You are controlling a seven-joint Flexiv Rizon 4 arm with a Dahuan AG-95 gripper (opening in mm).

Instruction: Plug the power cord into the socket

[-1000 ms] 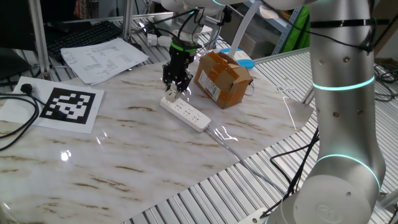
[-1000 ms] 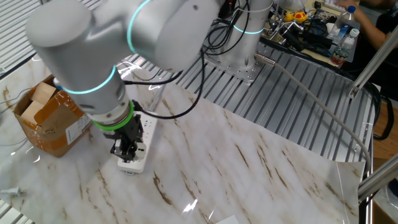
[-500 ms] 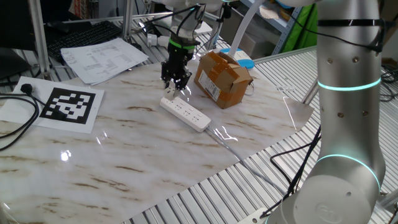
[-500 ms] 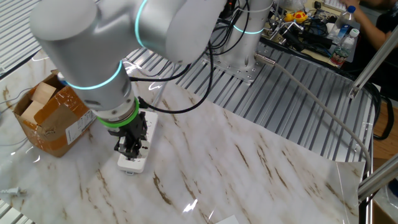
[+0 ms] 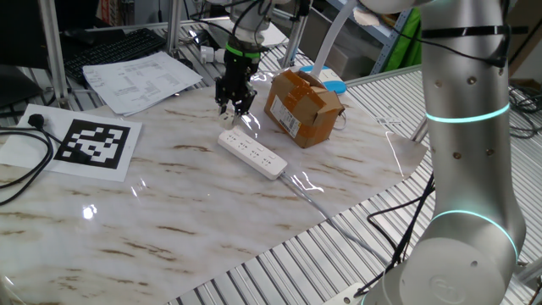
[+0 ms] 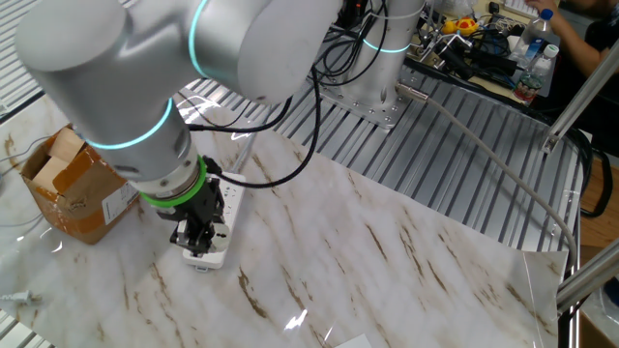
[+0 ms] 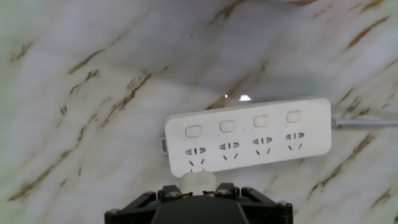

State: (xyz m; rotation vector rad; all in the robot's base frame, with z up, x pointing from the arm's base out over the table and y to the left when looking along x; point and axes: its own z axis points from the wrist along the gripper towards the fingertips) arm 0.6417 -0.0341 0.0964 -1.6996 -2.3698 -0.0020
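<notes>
Your end effector [image 5: 234, 108] has lifted off the socket [image 5: 251, 152] since a second ago, and still grips the power cord [image 7: 198, 182], the small white plug seen between its fingers in the hand view. The socket lies flat on the counter [image 5: 195, 203], beside the cardboard box [image 5: 302, 105].

The arm [image 5: 466, 127] is bulky, rounded, silver-grey, with glowing cyan rings at its joints. A bright green band circles the wrist just above the black gripper [image 5: 233, 107], and thin black cables trail off it.
</notes>
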